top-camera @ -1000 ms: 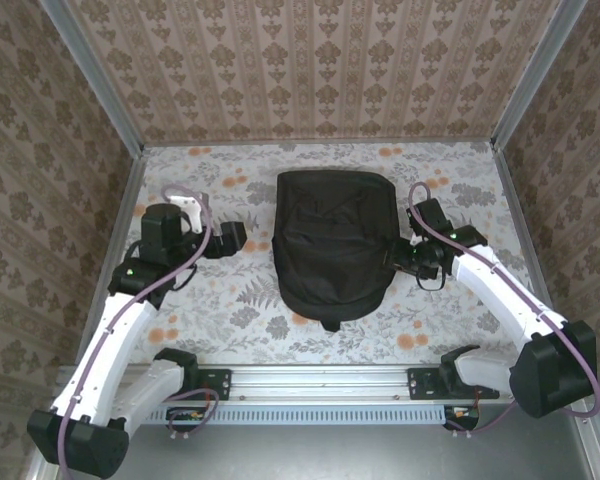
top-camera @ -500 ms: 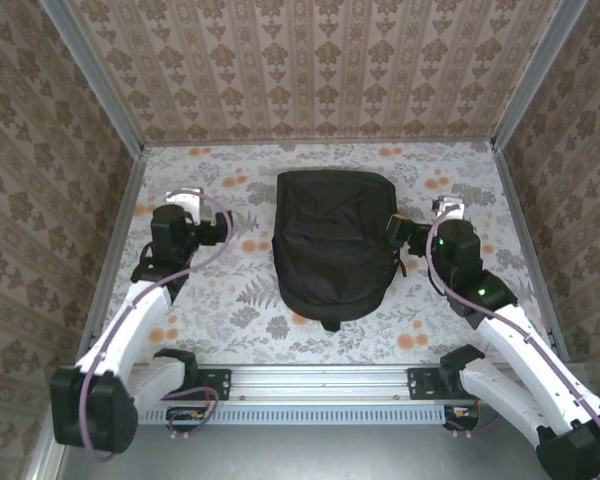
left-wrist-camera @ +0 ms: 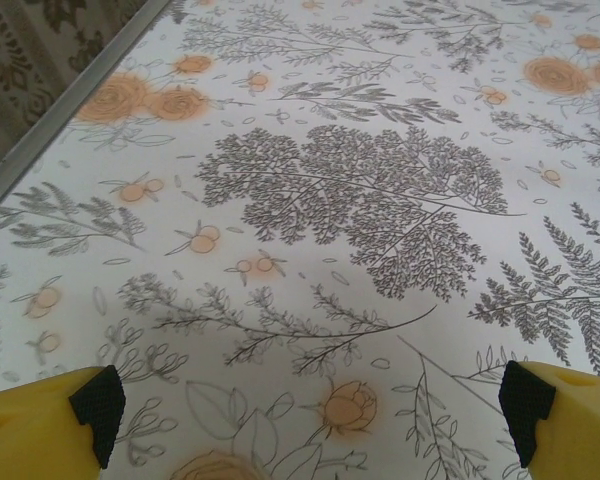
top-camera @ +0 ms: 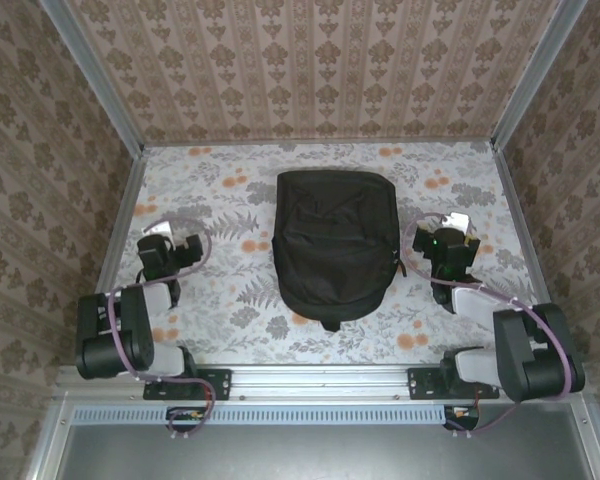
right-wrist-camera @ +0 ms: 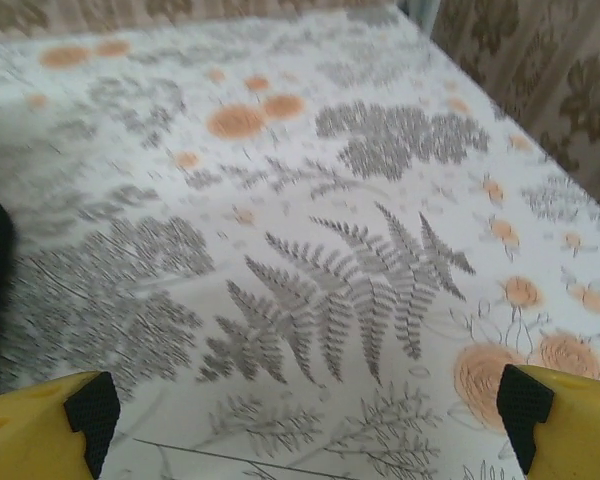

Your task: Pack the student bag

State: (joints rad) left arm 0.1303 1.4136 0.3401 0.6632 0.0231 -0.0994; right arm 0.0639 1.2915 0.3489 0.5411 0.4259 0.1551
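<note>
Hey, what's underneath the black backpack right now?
The black backpack lies flat on the floral-print table, which shows all around it. Anything directly beneath the bag, or inside it, is hidden by its fabric.

Soft, even light is filling the overhead view; the student bag [top-camera: 335, 240] is casting barely any shadow. Right wrist view is blurring, worst at left; left wrist view is rendering sharp.

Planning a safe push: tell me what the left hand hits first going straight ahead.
Most likely the flowered table itself; the open left hand points down at its cloth. Depth is hard to judge.
</note>
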